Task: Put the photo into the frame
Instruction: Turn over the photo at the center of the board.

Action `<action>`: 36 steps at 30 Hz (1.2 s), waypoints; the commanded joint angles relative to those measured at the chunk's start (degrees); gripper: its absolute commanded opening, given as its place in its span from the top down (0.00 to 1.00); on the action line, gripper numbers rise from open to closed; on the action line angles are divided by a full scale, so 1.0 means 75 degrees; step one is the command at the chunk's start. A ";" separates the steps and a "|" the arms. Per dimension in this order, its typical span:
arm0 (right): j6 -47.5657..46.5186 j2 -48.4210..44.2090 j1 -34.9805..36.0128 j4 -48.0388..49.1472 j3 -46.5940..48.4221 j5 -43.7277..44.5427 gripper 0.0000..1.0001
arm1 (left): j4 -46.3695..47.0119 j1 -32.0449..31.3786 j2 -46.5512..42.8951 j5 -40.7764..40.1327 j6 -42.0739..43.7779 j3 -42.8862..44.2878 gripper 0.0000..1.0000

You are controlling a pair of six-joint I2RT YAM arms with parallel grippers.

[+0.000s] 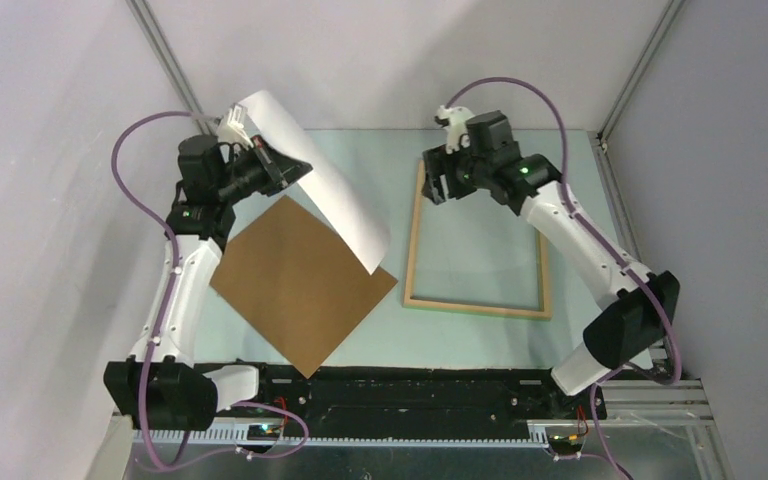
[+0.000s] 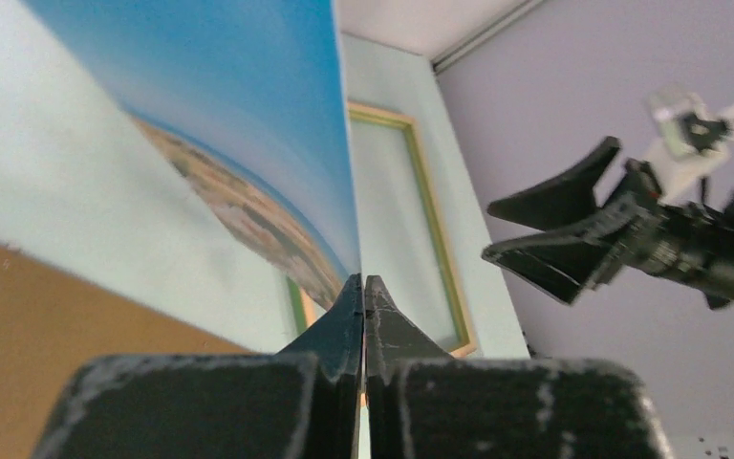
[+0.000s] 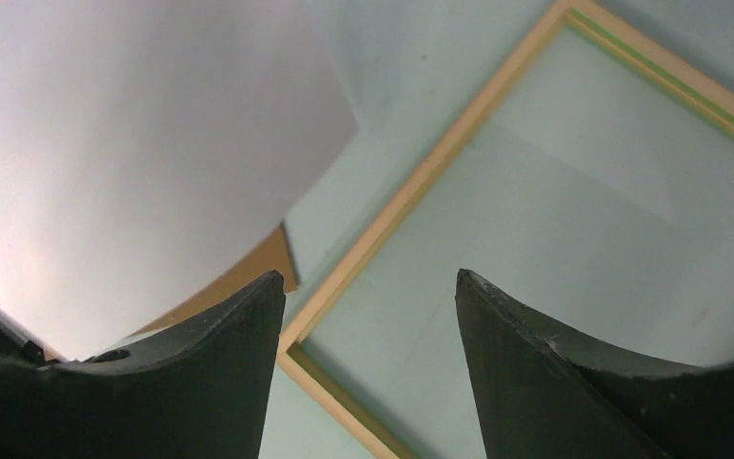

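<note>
Up at the far left of the table (image 1: 380,150), my left gripper (image 2: 364,282) is pinched tight on one edge of the photo (image 1: 335,195), with the fingers pressed together and only the thin sheet between them. The photo hangs in the air as a curved sheet. Its plain white back faces the overhead camera, while the printed side, blue sky above brown scrub, shows in my left wrist view. Its lower corner dips over the right edge of a brown board (image 1: 295,285), which lies flat on the table and is turned like a diamond. I cannot tell whether the corner touches the board.

To the right, the frame (image 1: 475,305) lies flat on the table with its light wood side up and a thin line of green along its edge. It sits just beside the board's right corner. My right gripper (image 3: 368,277) hovers over the frame's far left corner with its jaws standing wide and nothing between them.
</note>
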 commanded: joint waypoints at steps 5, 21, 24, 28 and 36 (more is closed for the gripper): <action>0.0161 -0.1417 -0.1632 0.1041 -0.1103 -0.0732 0.29 | 0.0159 -0.0754 0.0213 0.1508 0.0361 0.1598 1.00; 0.0561 -0.2324 -0.4284 0.1232 -0.2022 -0.1084 0.29 | -0.0914 -0.4323 0.3781 0.1748 0.0537 0.5793 1.00; 0.0620 -0.2381 -0.4843 0.1244 -0.2249 -0.1161 0.30 | -0.0923 -0.4623 0.4197 0.2369 0.0464 0.6316 1.00; 0.0624 -0.2389 -0.5455 0.1351 -0.2596 -0.1409 0.30 | -0.0931 -0.4670 0.4390 0.2839 0.0691 0.6095 1.00; 0.0629 -0.2059 -0.6067 0.1547 -0.2950 -0.1875 0.31 | -0.0894 -0.4116 0.5190 0.2921 0.1043 0.4739 1.00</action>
